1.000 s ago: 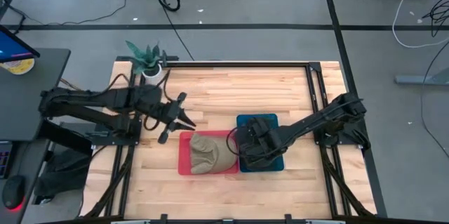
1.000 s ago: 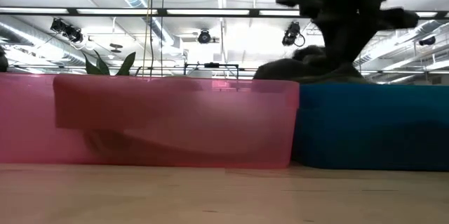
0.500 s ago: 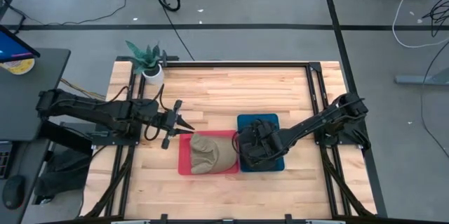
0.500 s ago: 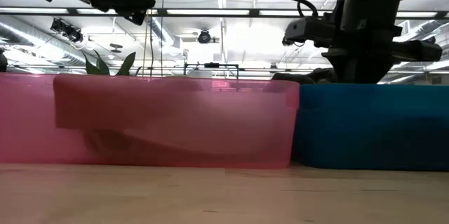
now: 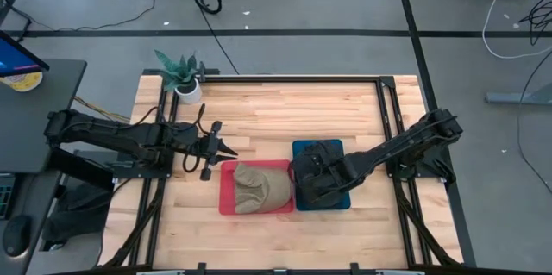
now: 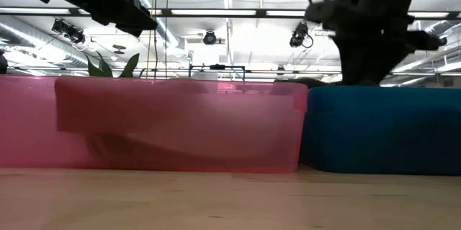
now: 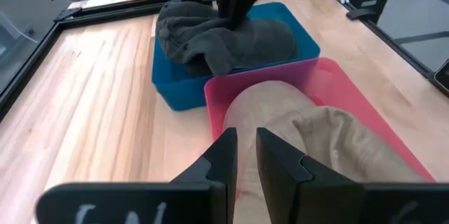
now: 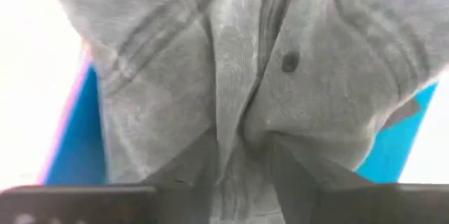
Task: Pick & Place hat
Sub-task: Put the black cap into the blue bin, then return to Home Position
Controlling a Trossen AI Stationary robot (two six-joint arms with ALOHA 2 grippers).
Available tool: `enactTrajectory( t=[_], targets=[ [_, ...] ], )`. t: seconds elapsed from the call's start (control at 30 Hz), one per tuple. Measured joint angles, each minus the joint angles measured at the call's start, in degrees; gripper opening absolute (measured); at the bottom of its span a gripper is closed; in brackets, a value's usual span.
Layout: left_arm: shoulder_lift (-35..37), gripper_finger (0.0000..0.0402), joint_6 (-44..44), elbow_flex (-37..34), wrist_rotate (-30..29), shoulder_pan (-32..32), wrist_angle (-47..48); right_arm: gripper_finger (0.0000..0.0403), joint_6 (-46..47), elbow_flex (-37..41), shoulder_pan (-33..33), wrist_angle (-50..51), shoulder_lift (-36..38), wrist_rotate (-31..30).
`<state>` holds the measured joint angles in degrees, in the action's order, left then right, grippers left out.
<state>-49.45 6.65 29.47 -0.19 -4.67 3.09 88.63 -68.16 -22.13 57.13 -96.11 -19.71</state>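
A grey hat (image 7: 224, 38) lies in the blue bin (image 5: 341, 202), which stands right of the pink bin (image 5: 226, 206). A beige hat (image 5: 261, 187) lies in the pink bin and also shows in the left wrist view (image 7: 309, 136). My right gripper (image 5: 309, 180) is down in the blue bin, opening to let go of the grey hat (image 8: 175, 55). My left gripper (image 5: 231, 153) hovers shut and empty above the pink bin's far left corner, its fingers (image 7: 228, 155) pointing toward the beige hat. My right gripper is letting go of a gathered fold of the grey hat's cloth (image 8: 242, 122) between its two fingers, coming from above and pointing down. The cloth bunches into creases at the fingers. The hat rests in the blue bin, with only a small bit (image 6: 317, 82) showing above the rim.
A potted plant (image 5: 183, 72) stands at the table's far left corner. Bare wood lies on the far side of the bins and along the near edge. A dark frame rail (image 5: 384, 111) runs along the table's right side.
My right gripper has gone down with the grey hat, which has sunk from a mound above the blue bin's rim to almost wholly inside it. My left gripper has moved down and toward the near edge, closer to the pink bin's far left corner.
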Motion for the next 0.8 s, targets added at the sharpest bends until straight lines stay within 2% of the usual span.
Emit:
enactTrajectory(
  t=[0.17,0.33,0.53,0.63,0.8],
  targets=[
    [0.0,0.0057,-1.5,0.0,0.0,0.0,0.1,0.0168,-5.5,0.0,0.2,-1.5,4.5,-1.9],
    [0.0,0.0057,-1.5,0.0,0.0,0.0,0.1,0.0188,-10.9,0.0,0.2,-5.5,6.5,-2.3],
    [0.0,0.0058,-0.9,0.0,0.0,0.0,0.0,0.0194,-33.1,0.0,1.1,-4.5,6.8,-2.7],
    [0.0,0.0057,1.1,0.0,0.0,0.0,0.0,0.0194,-41.1,0.0,3.0,-4.3,6.8,-3.5],
    [0.0,0.0058,1.4,0.0,0.0,0.0,-0.1,0.0194,-44.4,-0.1,6.2,-4.9,7.0,-5.3]
  ],
)
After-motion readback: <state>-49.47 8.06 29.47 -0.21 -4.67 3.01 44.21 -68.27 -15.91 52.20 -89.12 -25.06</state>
